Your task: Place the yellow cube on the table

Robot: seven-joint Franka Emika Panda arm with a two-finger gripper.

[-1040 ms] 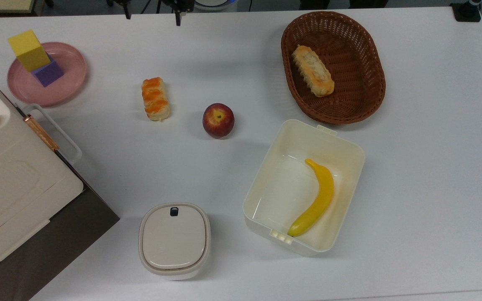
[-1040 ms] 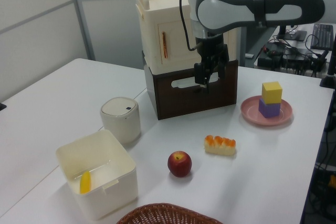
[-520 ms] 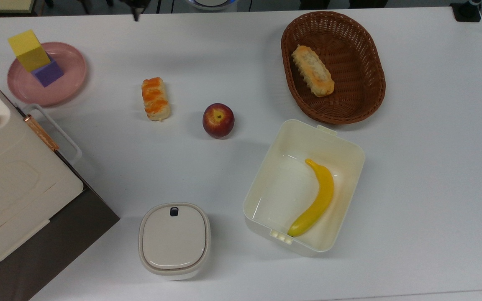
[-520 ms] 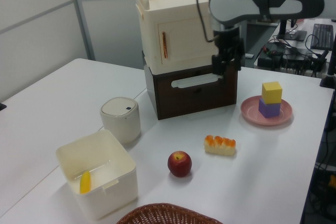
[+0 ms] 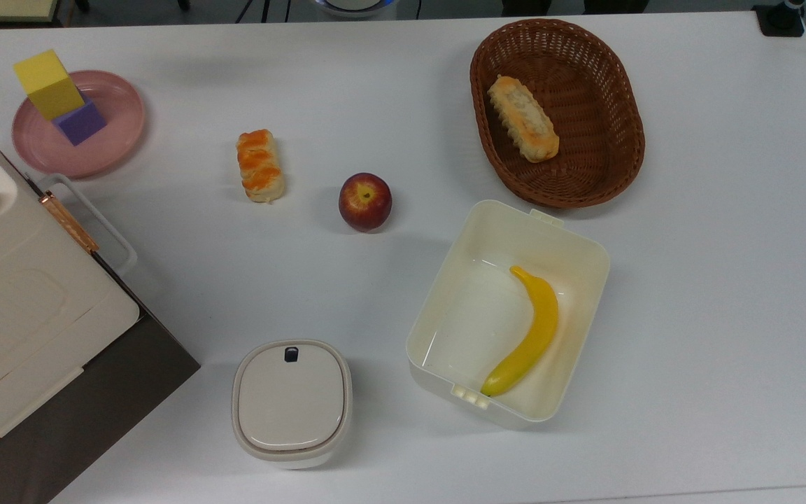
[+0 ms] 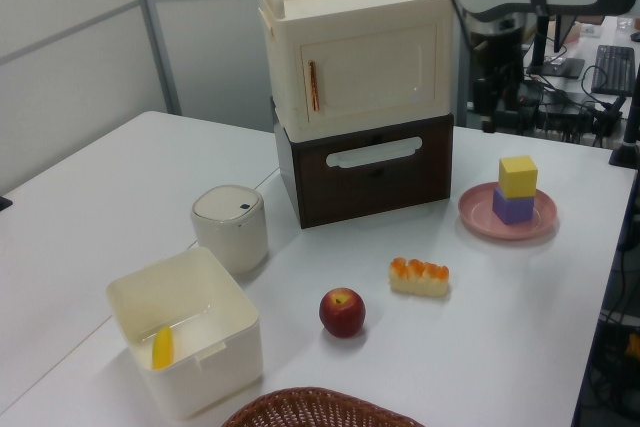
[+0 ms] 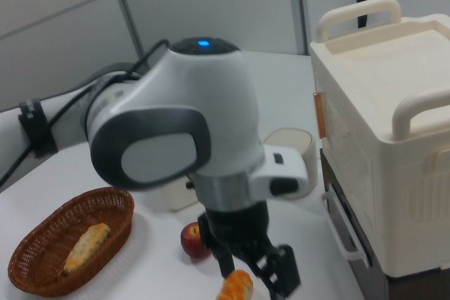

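Observation:
The yellow cube [image 5: 48,82] [image 6: 518,176] sits on top of a purple cube [image 5: 80,120] [image 6: 513,207], which rests on a pink plate [image 5: 105,133] [image 6: 478,215] at the top view's far left. The white table [image 5: 725,280] [image 6: 100,207] carries everything. In the left view my gripper [image 6: 493,119] hangs in the air, above and just left of the stacked cubes and apart from them. In the right view the gripper [image 7: 256,275] points down at the bottom edge, its fingers spread with nothing between them.
A cream and brown cabinet [image 5: 18,308] [image 6: 360,97] stands beside the plate. An orange pastry [image 5: 259,165], an apple [image 5: 365,201], a lidded white pot [image 5: 291,402], a white box [image 5: 571,238] holding a banana [image 5: 525,332], and a wicker basket [image 5: 585,140] with bread also lie on the table.
The arm has swung toward the left view's right, from in front of the cabinet to near the plate, and has left the top view's upper edge. The cubes have not moved.

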